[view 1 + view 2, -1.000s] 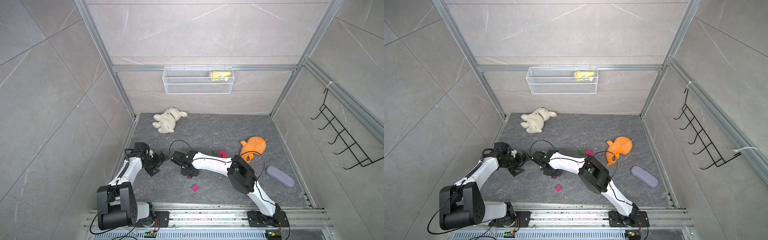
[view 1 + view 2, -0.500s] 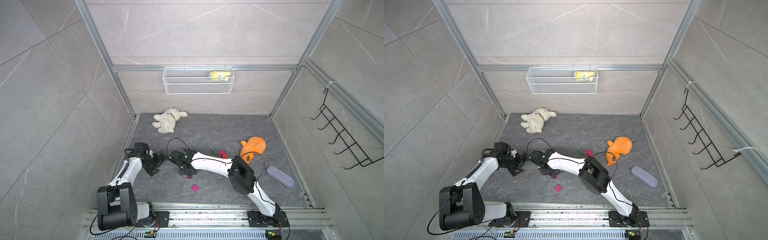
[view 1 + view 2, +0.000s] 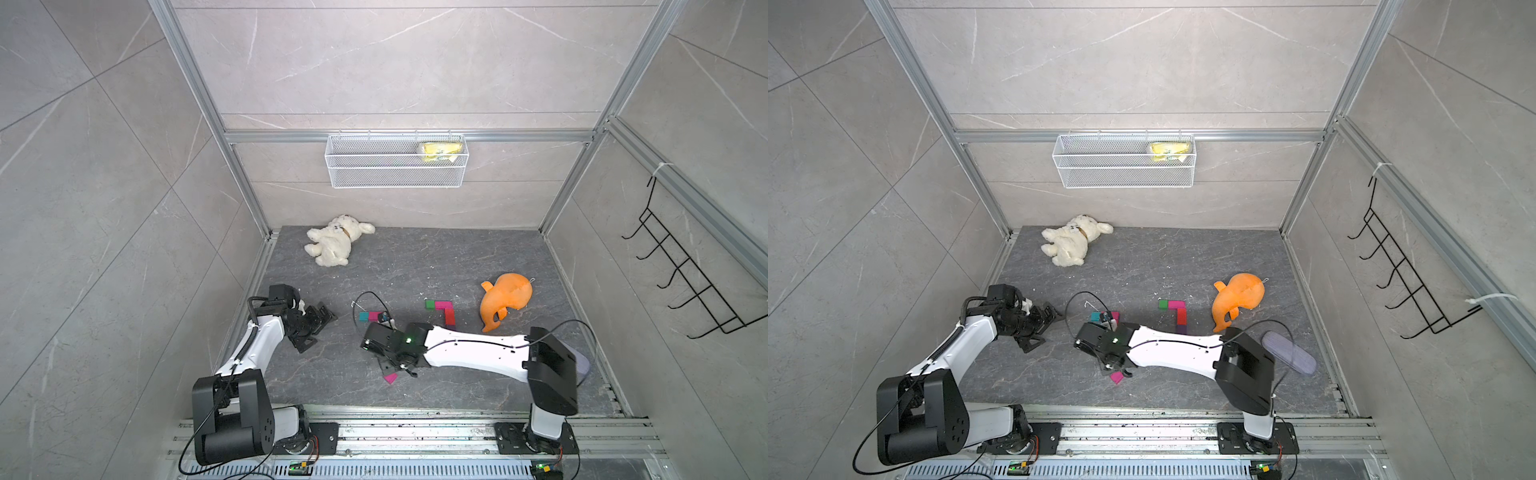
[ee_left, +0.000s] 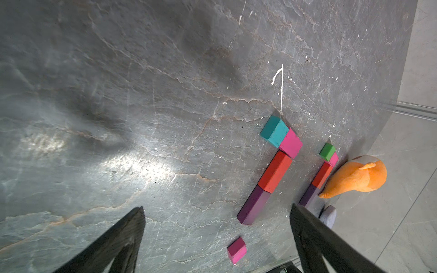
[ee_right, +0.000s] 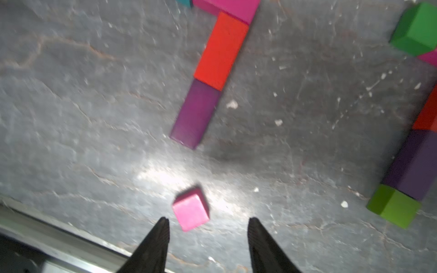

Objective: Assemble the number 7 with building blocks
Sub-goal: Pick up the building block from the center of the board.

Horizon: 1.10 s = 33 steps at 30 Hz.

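**Loose pink cube [image 5: 190, 210] before parted jaws**

The left gripper [image 4: 216, 208] is held wide open, empty. A teal-topped number 7 [image 4: 275, 171] is laid mid-floor. The pink cube is seen just ahead of the right gripper [image 5: 208, 219], parted and empty. A green-topped number 7 [image 3: 449, 316] is set near the orange plush toy [image 3: 505, 297].
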Each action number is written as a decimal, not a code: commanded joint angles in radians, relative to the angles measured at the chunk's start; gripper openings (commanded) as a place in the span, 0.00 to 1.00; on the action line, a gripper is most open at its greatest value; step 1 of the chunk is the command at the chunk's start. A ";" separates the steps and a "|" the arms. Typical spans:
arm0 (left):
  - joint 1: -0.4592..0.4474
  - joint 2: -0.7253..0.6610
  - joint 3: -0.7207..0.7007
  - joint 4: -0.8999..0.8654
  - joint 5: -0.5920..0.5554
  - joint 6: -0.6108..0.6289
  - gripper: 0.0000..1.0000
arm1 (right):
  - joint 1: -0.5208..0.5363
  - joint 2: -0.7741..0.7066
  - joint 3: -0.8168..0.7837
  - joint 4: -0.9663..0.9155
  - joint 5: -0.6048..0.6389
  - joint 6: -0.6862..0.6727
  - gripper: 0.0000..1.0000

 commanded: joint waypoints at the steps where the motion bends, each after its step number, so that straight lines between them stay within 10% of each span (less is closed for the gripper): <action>1: -0.009 -0.014 0.007 -0.030 -0.006 0.030 1.00 | 0.003 -0.075 -0.102 0.158 -0.073 -0.127 0.56; 9: -0.010 -0.017 0.004 -0.041 -0.029 0.034 1.00 | 0.025 -0.003 -0.031 0.088 -0.086 -0.332 0.61; 33: -0.012 -0.003 0.008 -0.044 -0.041 0.034 1.00 | 0.033 0.196 0.062 0.040 -0.078 -0.314 0.52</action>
